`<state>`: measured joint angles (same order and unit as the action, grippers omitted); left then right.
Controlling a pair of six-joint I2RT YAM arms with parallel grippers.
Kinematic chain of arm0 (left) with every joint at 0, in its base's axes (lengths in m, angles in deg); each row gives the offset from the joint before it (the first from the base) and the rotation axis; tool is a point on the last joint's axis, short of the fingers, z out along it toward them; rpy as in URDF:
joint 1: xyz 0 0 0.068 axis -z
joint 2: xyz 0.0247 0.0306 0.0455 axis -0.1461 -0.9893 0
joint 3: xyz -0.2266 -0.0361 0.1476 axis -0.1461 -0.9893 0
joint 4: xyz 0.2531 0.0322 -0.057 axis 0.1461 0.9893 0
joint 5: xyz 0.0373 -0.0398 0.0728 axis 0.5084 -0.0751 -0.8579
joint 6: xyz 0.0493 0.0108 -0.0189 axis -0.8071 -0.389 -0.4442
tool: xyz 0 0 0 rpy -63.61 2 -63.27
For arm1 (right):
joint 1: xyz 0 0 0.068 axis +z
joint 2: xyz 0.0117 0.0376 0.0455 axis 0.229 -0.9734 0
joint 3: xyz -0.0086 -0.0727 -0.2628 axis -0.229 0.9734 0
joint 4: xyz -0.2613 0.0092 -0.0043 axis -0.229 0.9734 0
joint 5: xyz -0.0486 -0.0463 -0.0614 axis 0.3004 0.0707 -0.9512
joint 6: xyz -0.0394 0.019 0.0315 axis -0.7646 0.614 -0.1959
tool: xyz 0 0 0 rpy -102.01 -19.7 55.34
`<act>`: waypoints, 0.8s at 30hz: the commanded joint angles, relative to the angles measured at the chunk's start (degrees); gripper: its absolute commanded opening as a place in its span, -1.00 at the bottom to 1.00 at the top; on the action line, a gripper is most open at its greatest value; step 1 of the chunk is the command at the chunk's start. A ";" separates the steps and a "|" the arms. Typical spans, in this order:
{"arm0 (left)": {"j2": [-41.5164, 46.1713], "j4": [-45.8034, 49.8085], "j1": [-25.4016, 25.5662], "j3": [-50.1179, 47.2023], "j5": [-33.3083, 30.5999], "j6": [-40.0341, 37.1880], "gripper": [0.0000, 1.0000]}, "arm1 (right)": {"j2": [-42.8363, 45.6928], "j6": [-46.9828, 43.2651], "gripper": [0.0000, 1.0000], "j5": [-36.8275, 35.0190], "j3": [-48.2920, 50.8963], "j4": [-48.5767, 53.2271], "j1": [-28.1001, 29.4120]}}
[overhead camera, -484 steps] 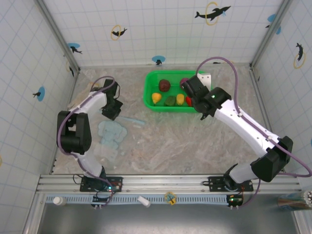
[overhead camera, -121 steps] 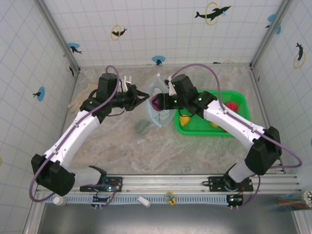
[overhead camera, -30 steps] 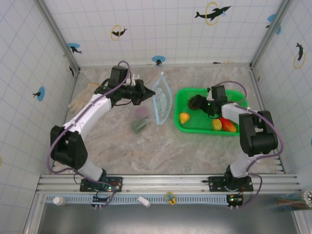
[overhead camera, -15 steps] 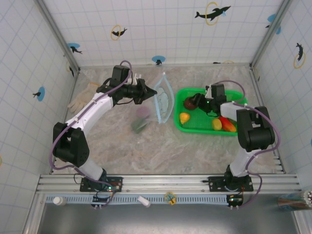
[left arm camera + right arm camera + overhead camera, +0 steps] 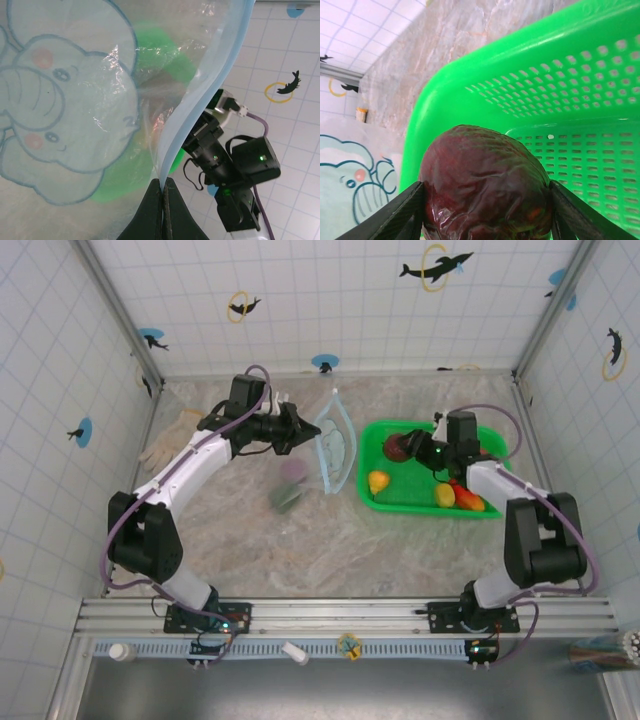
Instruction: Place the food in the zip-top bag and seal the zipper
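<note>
The clear zip-top bag (image 5: 335, 445) with an elephant print (image 5: 75, 125) hangs with its mouth facing the basket. My left gripper (image 5: 300, 430) (image 5: 163, 186) is shut on its pale-blue zipper (image 5: 200, 100) strip. My right gripper (image 5: 410, 450) (image 5: 485, 210) is shut on a maroon fruit (image 5: 397, 448) (image 5: 485, 185) over the left end of the green basket (image 5: 430, 505) (image 5: 520, 60). A yellow piece (image 5: 378, 481), an orange piece (image 5: 443, 495) and a red piece (image 5: 468, 498) lie in the basket. A purple piece (image 5: 292, 469) and a green piece (image 5: 283, 497) look blurred left of the bag's mouth; I cannot tell if they are inside it.
A white glove (image 5: 160, 450) lies by the left wall. The tiled walls close in the marbled table (image 5: 400, 550) on three sides. From the left wrist, the right arm (image 5: 225, 160) stands just beyond the bag's edge.
My right gripper has shut on the maroon fruit in the basket and shifted it slightly right. The left gripper and the bag have risen.
</note>
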<state>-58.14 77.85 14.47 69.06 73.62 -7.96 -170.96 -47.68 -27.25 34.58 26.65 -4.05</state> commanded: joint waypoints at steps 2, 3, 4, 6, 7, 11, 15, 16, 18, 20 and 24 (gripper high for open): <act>1.48 -0.07 0.37 -0.11 -1.14 0.18 -1.00 | 7.65 -0.14 0.06 -2.73 2.26 4.33 -0.31; 1.41 -0.48 0.43 0.04 -1.21 0.44 -1.00 | 9.57 -0.07 0.06 -2.96 2.20 4.88 0.32; 1.36 -0.78 0.46 0.15 -1.30 0.65 -1.00 | 11.41 -0.31 0.06 -3.86 1.80 5.60 1.47; 1.00 -1.24 0.45 0.61 -1.29 1.15 -1.00 | 14.98 -0.35 0.06 -6.23 1.15 6.24 3.81; 0.84 -1.31 0.50 0.97 -1.19 1.33 -1.00 | 16.66 -0.26 0.06 -6.98 0.79 6.32 4.72; 0.44 -1.52 0.68 2.30 -1.27 2.07 -1.00 | 21.63 -0.11 0.05 -8.33 -2.31 7.82 8.83; 1.39 -1.54 0.94 2.09 -1.95 2.26 -1.00 | 21.26 -0.21 0.05 -5.18 -7.57 8.95 13.25; 1.71 -1.56 0.95 1.85 -2.03 2.26 -1.00 | 20.66 -0.38 0.05 -5.18 -8.89 9.34 14.45; 2.54 -1.57 1.03 1.48 -2.26 2.26 -1.00 | 18.85 -1.63 0.05 -5.79 -11.36 9.95 17.71; 3.34 -1.54 0.95 1.21 -2.65 2.17 -1.00 | 15.83 -4.91 0.05 -8.43 -14.30 13.03 21.51; 4.65 -1.34 0.94 0.77 -3.37 2.08 -1.00 | 9.25 -10.45 0.02 -15.22 -20.19 21.04 27.69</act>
<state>-56.13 76.91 15.17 69.50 71.04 -6.38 -158.44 -53.34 -37.35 17.23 40.42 21.31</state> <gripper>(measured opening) 0.042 0.616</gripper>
